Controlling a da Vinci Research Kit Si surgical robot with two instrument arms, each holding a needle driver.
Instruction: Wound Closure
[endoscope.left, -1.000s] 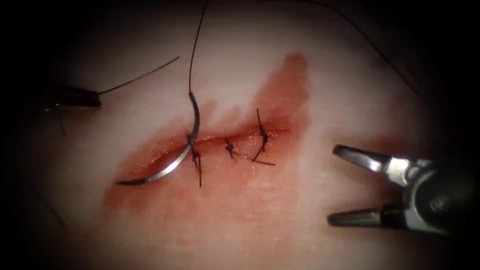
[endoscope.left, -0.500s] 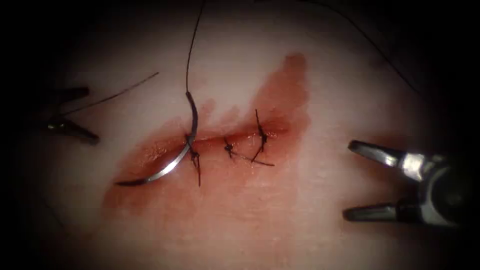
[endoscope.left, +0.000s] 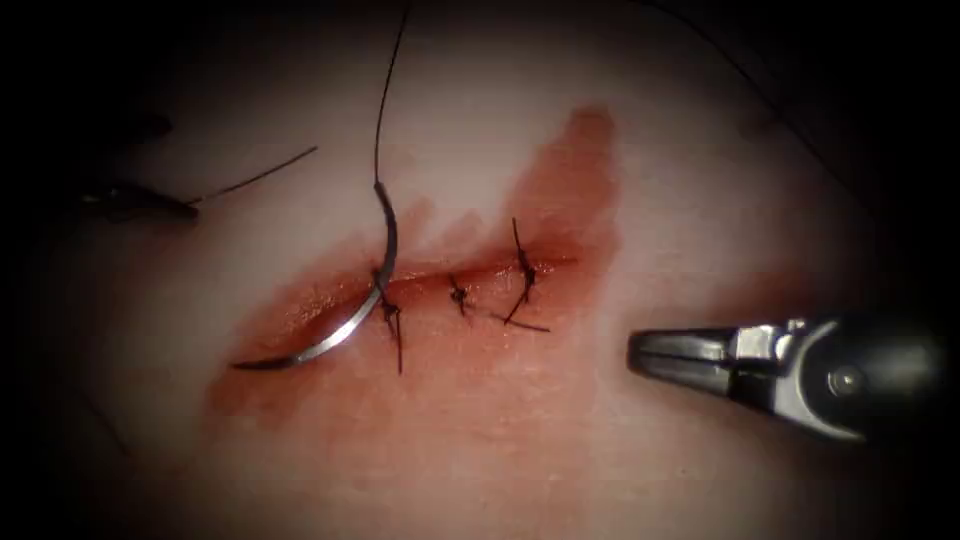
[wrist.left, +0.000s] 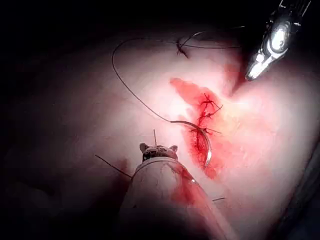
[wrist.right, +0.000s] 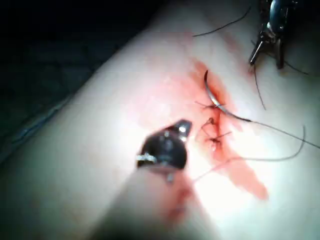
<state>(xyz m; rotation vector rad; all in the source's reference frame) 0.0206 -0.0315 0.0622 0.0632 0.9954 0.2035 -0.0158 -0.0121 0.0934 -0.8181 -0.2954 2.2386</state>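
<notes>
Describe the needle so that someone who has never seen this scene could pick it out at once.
Start at the tissue and find the red cut across its middle. At the cut's left end, beside the leftmost of three dark knots, lies the needle, free of both grippers. It alone is a shiny metal curve, with thread running up from its upper end.

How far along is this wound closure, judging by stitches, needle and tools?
Done: three knotted stitches with trimmed ends close the right part of the cut. In hand: the needle, thread attached, lies across the cut left of them, in neither tool; whether it bites tissue is unclear. The right tool is shut, empty; the left tool sits by a loose thread end. Left: the cut's left stretch is unstitched.
</notes>
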